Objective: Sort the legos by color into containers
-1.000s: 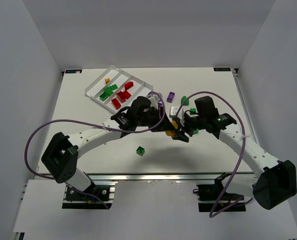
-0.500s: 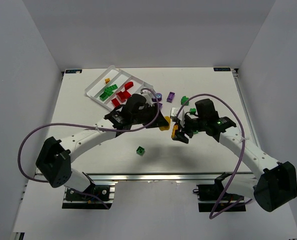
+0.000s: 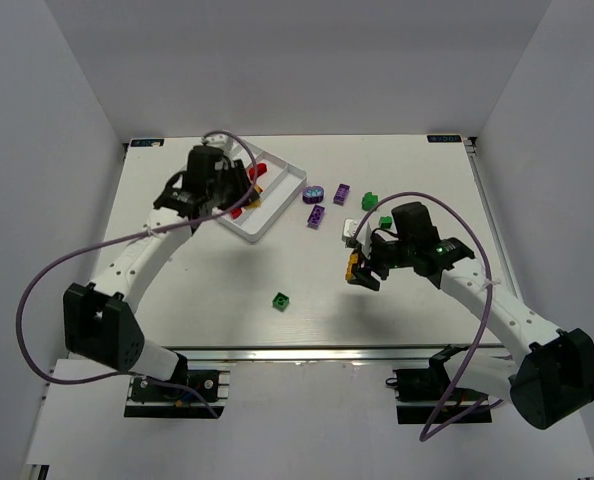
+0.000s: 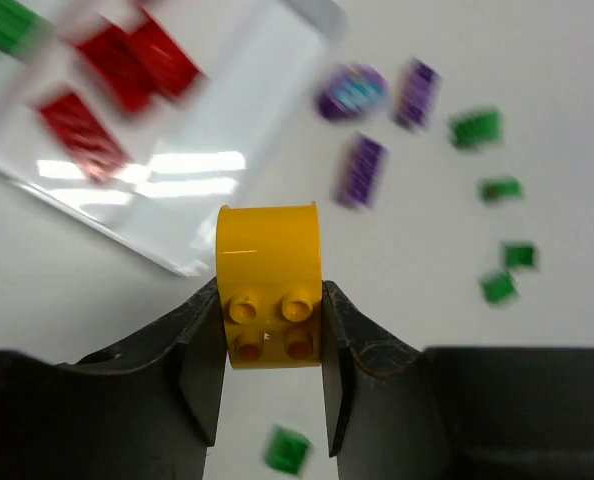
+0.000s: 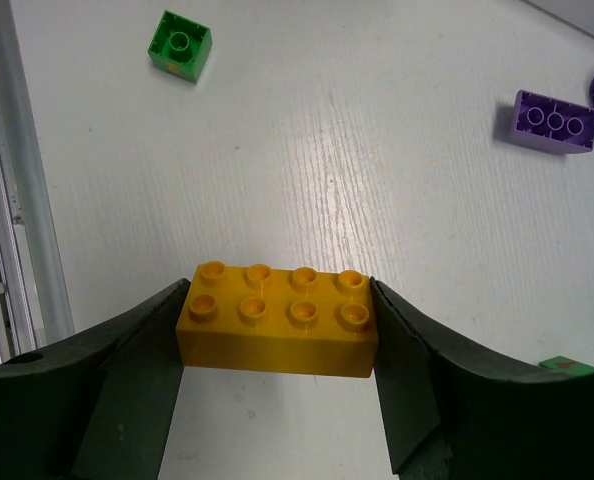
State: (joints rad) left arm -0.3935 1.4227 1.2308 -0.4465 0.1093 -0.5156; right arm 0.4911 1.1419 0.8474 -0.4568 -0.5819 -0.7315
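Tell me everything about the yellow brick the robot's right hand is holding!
The yellow brick is a long orange-yellow block of smooth, shiny plastic with eight round studs in two rows of four. It lies level, studs toward the wrist camera. The right gripper is shut on it, one dark jaw pressed against each short end. It is over the white table, apart from the green brick and the purple brick. It is lifted off the table.

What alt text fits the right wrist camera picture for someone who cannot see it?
The right claw grips a yellow-orange brick with eight studs between its two dark fingers. Behind it is the white table, with a green brick at upper left and a purple brick at upper right.
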